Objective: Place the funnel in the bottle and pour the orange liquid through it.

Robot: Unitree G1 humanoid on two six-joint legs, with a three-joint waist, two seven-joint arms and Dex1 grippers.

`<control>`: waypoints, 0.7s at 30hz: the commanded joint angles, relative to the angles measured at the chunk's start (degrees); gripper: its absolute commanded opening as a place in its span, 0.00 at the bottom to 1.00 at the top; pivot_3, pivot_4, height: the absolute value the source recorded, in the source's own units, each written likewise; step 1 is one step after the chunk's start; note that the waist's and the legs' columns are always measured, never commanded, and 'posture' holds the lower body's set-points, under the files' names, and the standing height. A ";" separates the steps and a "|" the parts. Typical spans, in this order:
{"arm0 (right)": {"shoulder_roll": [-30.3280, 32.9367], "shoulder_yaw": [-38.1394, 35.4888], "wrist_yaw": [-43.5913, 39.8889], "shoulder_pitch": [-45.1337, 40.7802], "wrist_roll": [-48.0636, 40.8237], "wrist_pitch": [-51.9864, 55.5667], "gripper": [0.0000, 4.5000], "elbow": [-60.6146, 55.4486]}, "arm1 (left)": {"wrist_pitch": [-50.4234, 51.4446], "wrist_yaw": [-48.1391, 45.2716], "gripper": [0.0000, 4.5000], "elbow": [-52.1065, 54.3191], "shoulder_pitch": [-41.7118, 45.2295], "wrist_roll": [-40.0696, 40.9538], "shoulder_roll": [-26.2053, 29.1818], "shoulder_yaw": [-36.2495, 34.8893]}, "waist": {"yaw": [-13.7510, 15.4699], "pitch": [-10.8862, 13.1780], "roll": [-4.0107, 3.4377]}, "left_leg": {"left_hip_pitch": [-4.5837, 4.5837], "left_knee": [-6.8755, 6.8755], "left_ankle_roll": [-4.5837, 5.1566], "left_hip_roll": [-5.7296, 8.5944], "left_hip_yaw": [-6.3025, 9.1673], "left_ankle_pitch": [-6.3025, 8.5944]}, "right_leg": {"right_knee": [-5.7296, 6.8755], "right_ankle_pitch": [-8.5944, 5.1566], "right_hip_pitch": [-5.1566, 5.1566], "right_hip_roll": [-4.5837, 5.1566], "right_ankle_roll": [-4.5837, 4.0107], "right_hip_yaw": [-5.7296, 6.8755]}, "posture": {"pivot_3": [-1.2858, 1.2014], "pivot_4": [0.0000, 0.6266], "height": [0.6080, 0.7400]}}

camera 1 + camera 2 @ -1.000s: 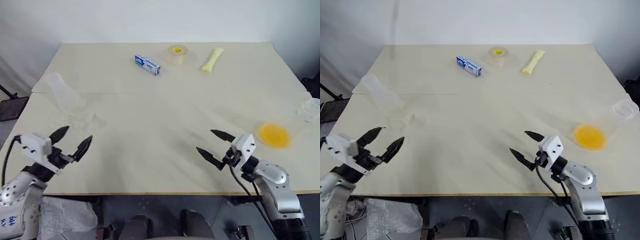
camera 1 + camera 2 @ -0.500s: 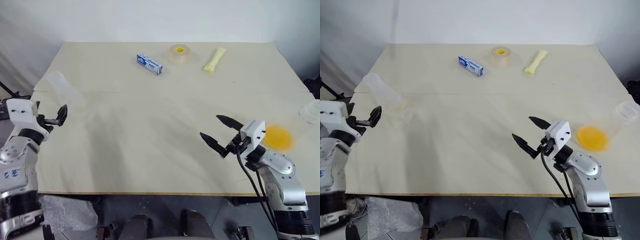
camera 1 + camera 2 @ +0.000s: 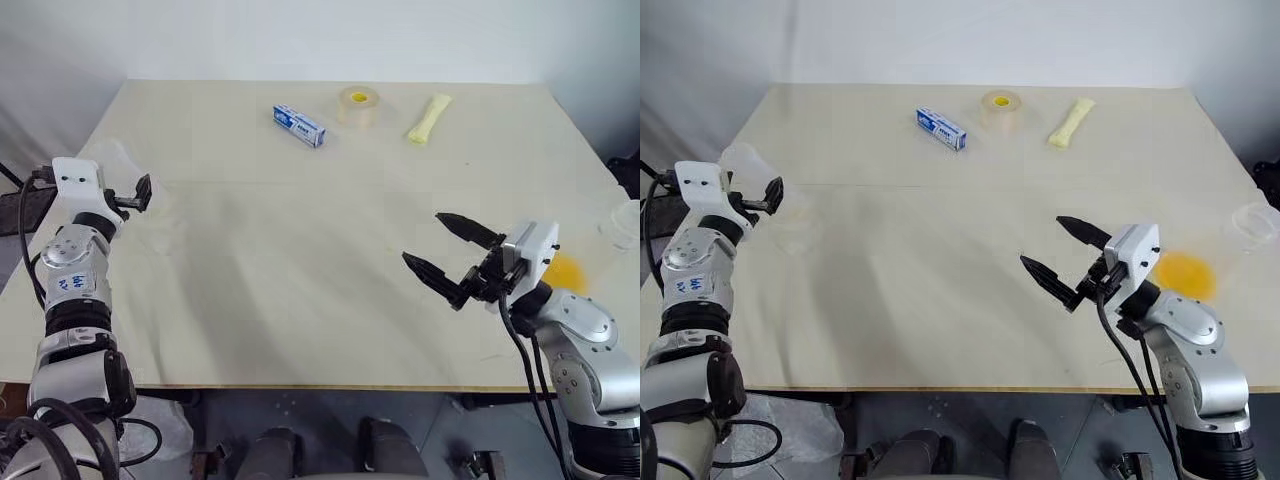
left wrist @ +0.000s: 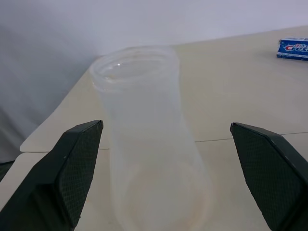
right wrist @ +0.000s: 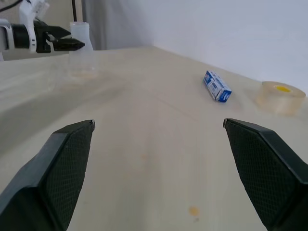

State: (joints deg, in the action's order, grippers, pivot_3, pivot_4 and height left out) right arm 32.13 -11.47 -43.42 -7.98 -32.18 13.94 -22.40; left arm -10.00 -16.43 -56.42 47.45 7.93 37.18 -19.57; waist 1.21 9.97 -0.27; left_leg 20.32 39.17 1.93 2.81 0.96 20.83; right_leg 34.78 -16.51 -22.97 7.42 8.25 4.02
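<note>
The bottle (image 4: 149, 144) stands upright near the bench's (image 3: 300, 250) left edge, between the left gripper's (image 4: 168, 178) spread fingers (image 4: 72, 168), neither touching it. The right gripper (image 3: 445, 255), fingers released and empty, hovers over the bench just beside the orange liquid (image 3: 567, 272), well apart from the bottle
</note>
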 commanded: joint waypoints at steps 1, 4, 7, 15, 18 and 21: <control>1.00 -1.80 0.62 -0.22 -1.20 0.29 1.00 -3.16 | -2.91 1.57 1.00 -3.63 3.59 -0.58 2.01 -0.21 | 0.04 0.08 0.14 | 0.01 0.01 0.01 0.01 0.00 -0.01 | 0.00 0.00 0.00 0.01 0.00 0.03 | 0.52 0.24 1.00; 1.34 -1.97 0.78 0.26 -1.34 0.58 1.00 -4.00 | -4.10 1.54 1.00 -6.88 5.73 -1.01 2.00 0.23 | 0.07 0.14 0.24 | 0.02 0.03 0.02 0.02 0.00 -0.01 | 0.04 0.01 0.00 0.03 0.01 0.06 | 0.52 0.24 1.00; 1.62 -2.22 1.15 0.13 -1.58 1.26 1.00 -4.72 | -4.99 1.91 1.00 -9.97 8.09 -1.27 1.95 0.35 | 0.13 0.15 0.26 | 0.02 0.04 0.03 0.04 0.00 -0.02 | 0.06 0.01 0.00 0.06 0.02 0.11 | 0.52 0.24 1.00; 2.16 -2.47 1.52 -0.22 -1.66 1.51 1.00 -5.12 | -6.96 3.88 0.96 -14.48 12.14 -2.15 1.16 0.64 | 0.11 0.20 0.35 | 0.02 0.04 0.06 0.09 -0.01 -0.03 | 0.09 0.02 -0.01 0.13 0.05 0.26 | 0.52 0.24 1.00; 2.22 -2.62 1.57 -0.04 -1.68 1.47 1.00 -5.29 | -7.90 2.62 0.78 -15.06 12.68 -1.81 0.70 0.51 | 0.11 0.20 0.35 | 0.02 0.05 0.06 0.09 -0.01 -0.03 | 0.12 0.02 -0.01 0.14 0.05 0.28 | 0.52 0.24 1.00; 2.28 -2.68 1.88 -0.17 -1.49 1.48 1.00 -5.36 | -7.11 2.52 0.57 -15.54 13.14 -1.76 0.68 0.52 | 0.10 0.20 0.36 | 0.02 0.05 0.07 0.09 -0.02 -0.04 | 0.12 0.03 -0.01 0.15 0.05 0.28 | 0.52 0.24 1.00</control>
State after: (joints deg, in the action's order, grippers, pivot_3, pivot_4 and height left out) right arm 33.33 -11.86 -42.01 -7.84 -32.86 15.62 -25.11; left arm -16.56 -13.68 -72.36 58.95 6.16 37.25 -19.10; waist 1.31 10.17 0.09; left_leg 20.35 39.22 2.00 2.90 0.94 20.79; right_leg 34.91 -16.49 -22.98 7.56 8.29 4.31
